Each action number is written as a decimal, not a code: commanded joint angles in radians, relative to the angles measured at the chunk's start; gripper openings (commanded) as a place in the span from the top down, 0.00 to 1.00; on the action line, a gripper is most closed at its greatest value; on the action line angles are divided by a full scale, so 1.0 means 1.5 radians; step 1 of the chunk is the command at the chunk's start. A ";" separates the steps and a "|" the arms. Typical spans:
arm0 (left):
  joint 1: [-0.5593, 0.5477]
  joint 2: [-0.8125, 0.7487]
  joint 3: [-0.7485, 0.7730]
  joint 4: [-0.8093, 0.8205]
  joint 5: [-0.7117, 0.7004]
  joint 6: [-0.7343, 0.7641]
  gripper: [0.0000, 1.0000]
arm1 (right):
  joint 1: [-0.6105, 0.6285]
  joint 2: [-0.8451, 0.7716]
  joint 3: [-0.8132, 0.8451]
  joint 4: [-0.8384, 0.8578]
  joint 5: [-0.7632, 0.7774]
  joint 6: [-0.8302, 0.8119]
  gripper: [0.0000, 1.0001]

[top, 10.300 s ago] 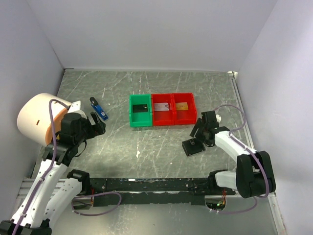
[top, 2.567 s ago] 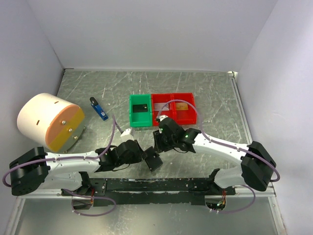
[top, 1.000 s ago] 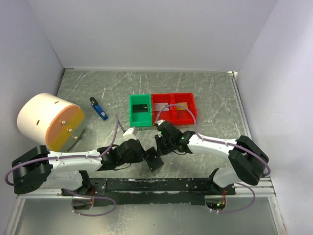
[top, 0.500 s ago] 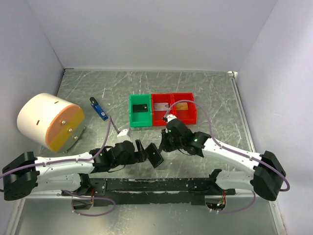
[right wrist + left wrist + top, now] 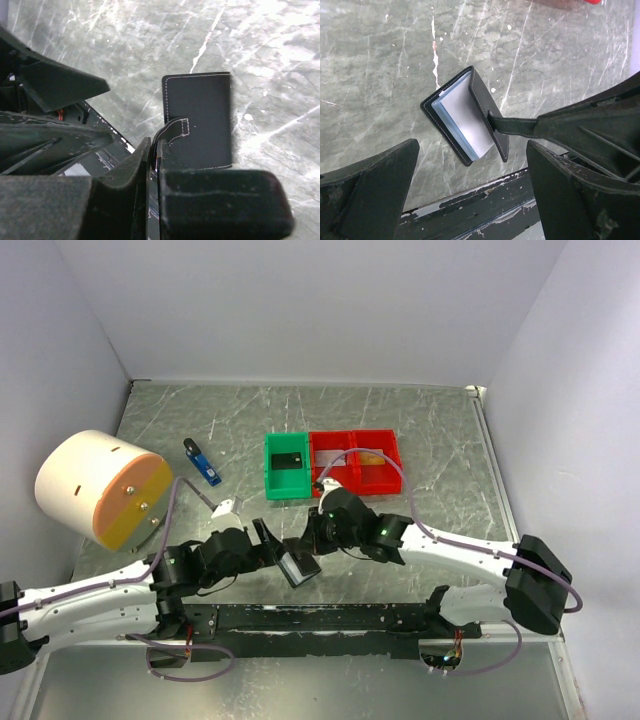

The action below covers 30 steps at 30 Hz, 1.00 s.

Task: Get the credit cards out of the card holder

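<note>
Grey-green marbled tabletop under white walls: from above, the card holder (image 5: pixel 298 567) hangs open in the air by the middle of the near edge, the left hand (image 5: pixel 274 548) spread wide beside it, grasping nothing, and the right hand (image 5: pixel 312 538) clenched on its strap, while credit cards (image 5: pixel 288 461) lie in the green bin (image 5: pixel 270 480) and red bins (image 5: pixel 355 483) farther back. From the left wrist, pale blue sleeves face up between the parted fingers. From the right wrist, the strap curls up between the shut fingers from the holder's black back.
</note>
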<state>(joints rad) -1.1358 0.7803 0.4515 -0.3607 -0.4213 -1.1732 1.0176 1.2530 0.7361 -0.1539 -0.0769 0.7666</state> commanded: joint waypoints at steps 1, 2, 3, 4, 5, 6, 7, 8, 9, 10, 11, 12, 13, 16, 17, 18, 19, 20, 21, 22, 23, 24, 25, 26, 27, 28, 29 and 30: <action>0.003 -0.033 -0.005 -0.061 -0.023 -0.029 0.00 | -0.005 -0.024 0.000 -0.016 0.077 0.029 1.00; 0.003 -0.036 -0.009 -0.063 -0.020 -0.031 0.00 | -0.011 -0.037 -0.013 -0.020 0.086 0.029 1.00; 0.003 -0.037 -0.013 -0.059 -0.016 -0.031 0.01 | -0.023 -0.049 -0.024 -0.027 0.088 0.029 1.00; 0.004 -0.038 -0.019 -0.050 -0.011 -0.028 0.01 | -0.046 -0.062 -0.036 -0.032 0.081 0.026 1.00; 0.004 -0.037 -0.021 -0.037 -0.004 -0.020 0.01 | -0.069 -0.071 -0.049 -0.034 0.068 0.022 1.00; 0.004 -0.035 -0.025 -0.018 0.003 -0.010 0.01 | -0.092 -0.080 -0.064 -0.036 0.052 0.017 0.99; 0.004 -0.033 -0.028 0.004 0.017 0.003 0.01 | -0.119 -0.086 -0.082 -0.036 0.033 0.011 0.98; 0.004 -0.028 -0.029 0.029 0.029 0.015 0.01 | -0.146 -0.091 -0.099 -0.037 0.012 0.006 0.98; 0.004 -0.020 -0.028 0.049 0.039 0.028 0.00 | -0.168 -0.096 -0.116 -0.040 -0.007 0.000 0.98; 0.004 -0.012 -0.025 0.069 0.051 0.041 0.00 | -0.182 -0.103 -0.134 -0.041 -0.019 -0.003 0.98; 0.004 -0.002 -0.021 0.086 0.063 0.052 0.00 | -0.190 -0.110 -0.155 -0.036 -0.028 -0.004 0.98; 0.004 0.010 -0.016 0.101 0.073 0.063 0.00 | -0.196 -0.123 -0.175 -0.030 -0.037 0.001 0.98; 0.004 0.025 -0.010 0.116 0.084 0.072 0.00 | -0.197 -0.131 -0.194 -0.021 -0.044 0.007 0.98; 0.006 0.073 0.010 0.156 0.111 0.093 0.01 | -0.199 -0.153 -0.257 0.007 -0.052 0.047 0.98; 0.007 0.090 0.015 0.163 0.116 0.094 0.02 | -0.198 -0.163 -0.277 0.015 -0.045 0.074 0.98; 0.007 0.105 0.020 0.165 0.118 0.092 0.02 | -0.195 -0.175 -0.298 0.027 -0.041 0.099 0.98; 0.008 0.120 0.023 0.166 0.121 0.090 0.03 | -0.193 -0.188 -0.324 0.046 -0.044 0.122 0.98; 0.009 0.132 0.026 0.166 0.122 0.088 0.04 | -0.193 -0.204 -0.342 0.062 -0.044 0.136 0.98; 0.009 0.144 0.028 0.166 0.125 0.088 0.04 | -0.192 -0.217 -0.358 0.071 -0.039 0.145 0.98; 0.010 0.153 0.030 0.168 0.127 0.089 0.04 | -0.192 -0.226 -0.367 0.081 -0.037 0.149 0.98; 0.010 0.161 0.030 0.173 0.130 0.091 0.05 | -0.193 -0.231 -0.372 0.085 -0.035 0.146 0.98; 0.011 0.166 0.029 0.177 0.131 0.094 0.05 | -0.194 -0.227 -0.370 0.082 -0.032 0.141 0.98; 0.013 0.173 0.029 0.181 0.133 0.096 0.05 | -0.194 -0.218 -0.365 0.078 -0.032 0.135 0.98; 0.017 0.179 0.029 0.185 0.136 0.097 0.06 | -0.193 -0.206 -0.360 0.075 -0.033 0.130 0.98; 0.019 0.185 0.028 0.191 0.142 0.101 0.06 | -0.194 -0.193 -0.353 0.071 -0.032 0.125 0.98; 0.022 0.194 0.027 0.198 0.150 0.104 0.07 | -0.194 -0.182 -0.349 0.067 -0.029 0.122 0.98; 0.024 0.202 0.026 0.208 0.156 0.105 0.07 | -0.193 -0.174 -0.347 0.068 -0.029 0.120 0.98; 0.027 0.208 0.024 0.217 0.162 0.106 0.08 | -0.194 -0.168 -0.347 0.071 -0.029 0.119 0.98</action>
<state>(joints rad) -1.1110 1.0645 0.4648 -0.1154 -0.2291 -1.0435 0.7265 0.9600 0.2035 -0.0475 -0.1368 0.9504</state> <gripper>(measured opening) 0.930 0.050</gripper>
